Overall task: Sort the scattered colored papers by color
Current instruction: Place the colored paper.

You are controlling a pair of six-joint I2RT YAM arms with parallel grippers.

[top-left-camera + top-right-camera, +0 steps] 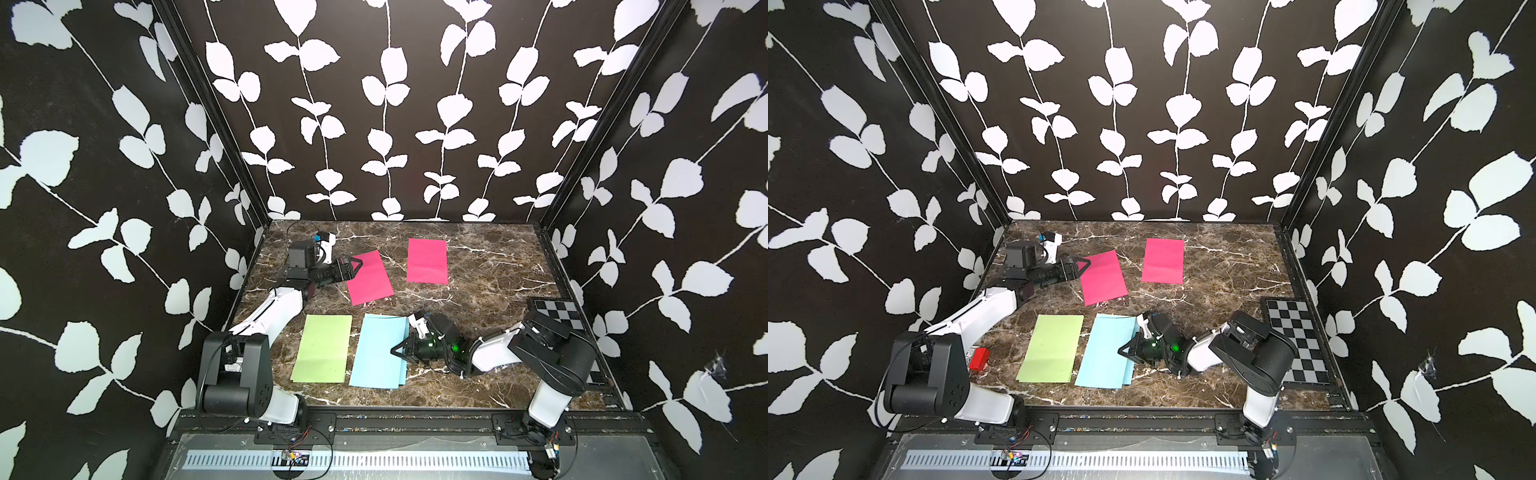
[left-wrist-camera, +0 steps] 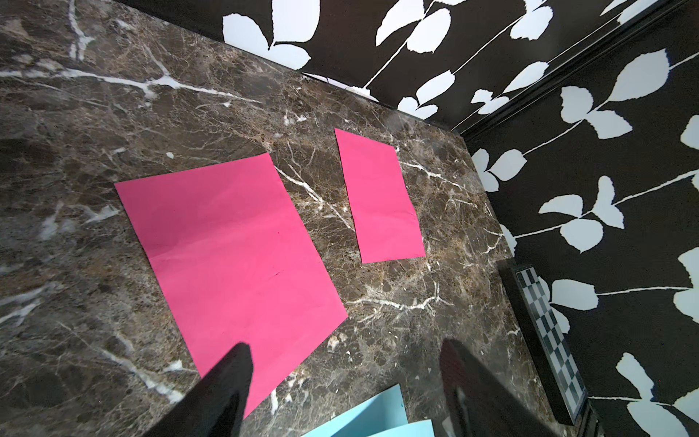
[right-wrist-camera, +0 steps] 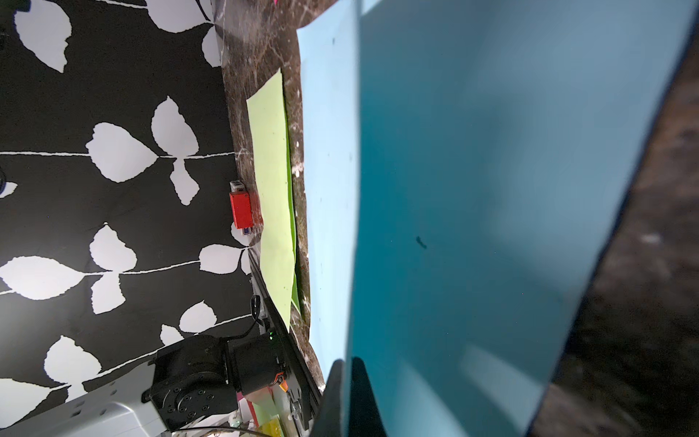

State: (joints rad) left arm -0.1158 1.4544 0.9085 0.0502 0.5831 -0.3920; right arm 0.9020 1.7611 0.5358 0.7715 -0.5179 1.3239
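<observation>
Two magenta-pink papers lie apart at the back: a nearer, skewed one (image 1: 370,278) (image 1: 1104,278) (image 2: 234,249) and a farther one (image 1: 427,261) (image 1: 1163,261) (image 2: 382,204). Light green papers (image 1: 322,349) (image 1: 1052,349) (image 3: 272,170) lie stacked at the front left. Beside them is a pale blue stack (image 1: 376,353) (image 1: 1102,357) (image 2: 378,416). My left gripper (image 1: 358,266) (image 1: 1084,266) (image 2: 346,348) is open at the nearer pink sheet's left corner, holding nothing. My right gripper (image 1: 394,351) (image 1: 1122,349) (image 3: 350,363) is shut on the right edge of the top blue paper (image 3: 472,189), which curves up above the sheet below (image 3: 329,151).
A black-and-white checkerboard panel (image 1: 557,309) (image 1: 1296,340) (image 2: 548,329) lies along the right wall. A small box with a red block (image 1: 979,358) (image 3: 241,210) sits by the left arm's base, close to the green sheets. Patterned walls close in three sides of the marble table (image 1: 478,266).
</observation>
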